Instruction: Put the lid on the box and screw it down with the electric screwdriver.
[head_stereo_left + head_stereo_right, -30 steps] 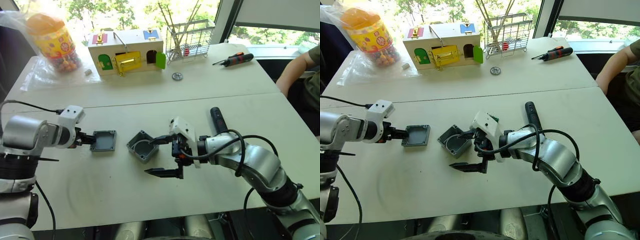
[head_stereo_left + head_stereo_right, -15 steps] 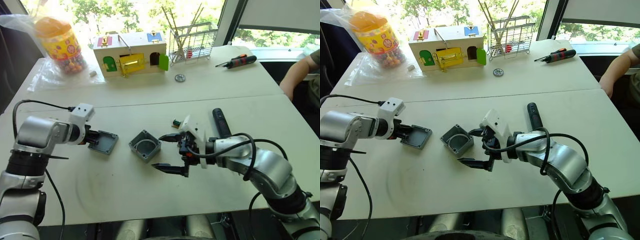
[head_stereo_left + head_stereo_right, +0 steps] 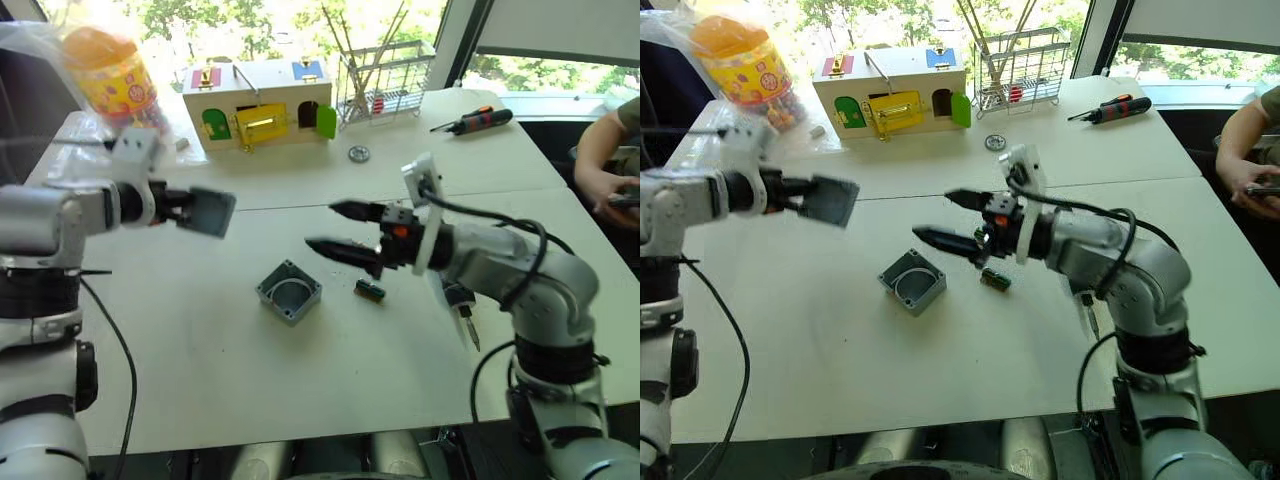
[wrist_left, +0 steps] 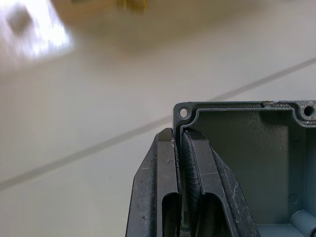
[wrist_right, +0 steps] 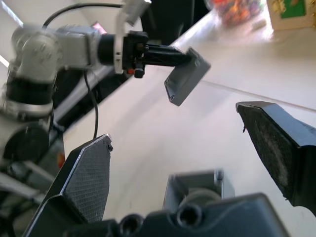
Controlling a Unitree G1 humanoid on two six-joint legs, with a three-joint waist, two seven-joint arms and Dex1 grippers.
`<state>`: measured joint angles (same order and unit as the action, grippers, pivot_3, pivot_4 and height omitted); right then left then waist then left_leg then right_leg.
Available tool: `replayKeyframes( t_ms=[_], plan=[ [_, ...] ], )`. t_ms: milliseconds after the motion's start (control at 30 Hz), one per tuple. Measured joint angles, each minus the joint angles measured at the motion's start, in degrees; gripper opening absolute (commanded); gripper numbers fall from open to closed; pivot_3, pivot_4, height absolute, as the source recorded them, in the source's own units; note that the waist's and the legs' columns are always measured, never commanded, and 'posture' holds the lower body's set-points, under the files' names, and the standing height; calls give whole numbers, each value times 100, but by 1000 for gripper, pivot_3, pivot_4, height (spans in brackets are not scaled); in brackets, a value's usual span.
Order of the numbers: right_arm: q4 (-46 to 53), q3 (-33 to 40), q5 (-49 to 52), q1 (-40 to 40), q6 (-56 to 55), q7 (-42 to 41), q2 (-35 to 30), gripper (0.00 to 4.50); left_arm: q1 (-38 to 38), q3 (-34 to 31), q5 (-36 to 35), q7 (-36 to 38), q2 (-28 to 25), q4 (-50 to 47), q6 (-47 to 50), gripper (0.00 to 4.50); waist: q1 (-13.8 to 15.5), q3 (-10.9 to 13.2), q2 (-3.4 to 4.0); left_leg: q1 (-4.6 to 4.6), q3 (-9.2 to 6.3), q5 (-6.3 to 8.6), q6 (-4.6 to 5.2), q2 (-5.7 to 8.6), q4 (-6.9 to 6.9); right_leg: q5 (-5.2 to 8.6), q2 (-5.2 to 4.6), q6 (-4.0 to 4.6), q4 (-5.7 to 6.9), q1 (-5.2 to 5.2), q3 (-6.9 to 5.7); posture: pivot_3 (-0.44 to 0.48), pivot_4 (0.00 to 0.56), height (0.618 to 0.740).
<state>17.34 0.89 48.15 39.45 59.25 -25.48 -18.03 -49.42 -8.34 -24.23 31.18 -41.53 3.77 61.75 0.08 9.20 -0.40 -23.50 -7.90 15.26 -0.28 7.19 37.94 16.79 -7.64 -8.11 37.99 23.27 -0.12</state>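
Note:
The grey lid point(image 3: 207, 212) hangs tilted in the air over the left of the table, and my left gripper point(image 3: 190, 210) is shut on its rim. In the left wrist view both fingers point(image 4: 197, 182) clamp the lid's point(image 4: 247, 148) edge beside a corner screw hole. Below and to the right, the open grey box point(image 3: 289, 291) sits on the table with a white curved piece inside. My right gripper point(image 3: 322, 226) hovers open above the table, just right of the box, holding nothing. The electric screwdriver point(image 3: 458, 298) lies under my right forearm, partly hidden.
A small green part point(image 3: 368, 290) lies just right of the box. At the back stand a white toy house point(image 3: 262, 100), a wire rack point(image 3: 385, 70) and a candy jar point(image 3: 105, 75); a hand screwdriver point(image 3: 475, 120) lies there too. A person's hand point(image 3: 610, 180) is at the right edge.
My left gripper shut on the lid's rim and lifted it off the table. My right gripper rose from beside the box, still open. The camera view barely shifted.

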Motion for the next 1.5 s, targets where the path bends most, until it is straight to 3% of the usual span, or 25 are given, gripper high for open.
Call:
replayKeyframes(
  t_ms=[100,200,400,700,800,900,967,1100,1200,1300,1500],
  plan=[
    [-1035,151,-189,542,-126,596,743,4500,56,-4,7,-30,784,2,-974,15,-50,0,-1,-1,-1,-1,-1,1,2,-1,1,1,3,-1,-1,0,150,740],
    [-1427,202,-338,762,-238,817,877,4500,91,93,-2,-51,1253,19,-1358,15,-117,0,-1,-4,0,-1,0,3,1,-1,0,1,7,7,0,0,150,740],
    [-1531,282,-514,770,-267,934,856,4500,89,95,-2,-124,1576,12,-1645,15,-259,0,-1,-5,0,-1,-1,1,-6,-1,0,1,15,17,0,0,150,740],
    [-1467,410,-514,655,-255,1106,947,4500,66,95,-13,-25,1642,12,-1714,15,-255,0,-1,-5,1,0,0,2,-7,-1,0,1,14,17,0,0,150,740],
    [-1467,410,-525,655,-280,1111,994,3837,23,113,-13,-7,1699,13,-1714,0,-256,0,0,-5,1,0,0,3,-6,-1,0,1,14,16,1,0,150,740],
    [-1469,410,-565,655,-341,1111,1021,2837,-16,171,-14,6,1739,13,-1711,0,-259,0,-1,-5,1,0,0,3,-6,-1,0,1,14,17,1,0,150,740],
    [-1470,410,-598,654,-386,1111,1029,2095,-21,235,-15,30,1749,12,-1711,0,-263,0,-1,-5,1,0,0,3,-7,-1,0,1,14,17,1,0,150,740],
    [-1462,403,-624,626,-434,1115,1097,169,-24,237,-12,31,1749,21,-1715,0,-263,0,-1,-5,1,0,0,2,-8,-1,1,1,14,18,1,0,150,740],
    [-1459,396,-626,610,-456,1111,1105,139,-23,238,-12,36,1749,24,-1716,0,-257,0,-1,-5,1,0,0,3,-6,-1,0,1,14,17,1,0,150,740],
    [-1444,399,-635,578,-458,1108,1086,139,-21,222,-64,117,1749,24,-1708,1018,-258,0,-1,-5,0,0,0,3,-7,-1,1,1,14,17,1,0,150,740],
    [-1402,379,-724,517,-554,1097,1079,139,88,-6,-684,530,1641,-169,-1457,3906,-268,0,0,-5,1,0,0,2,-10,-1,1,1,14,22,1,0,150,740]
  ],
)
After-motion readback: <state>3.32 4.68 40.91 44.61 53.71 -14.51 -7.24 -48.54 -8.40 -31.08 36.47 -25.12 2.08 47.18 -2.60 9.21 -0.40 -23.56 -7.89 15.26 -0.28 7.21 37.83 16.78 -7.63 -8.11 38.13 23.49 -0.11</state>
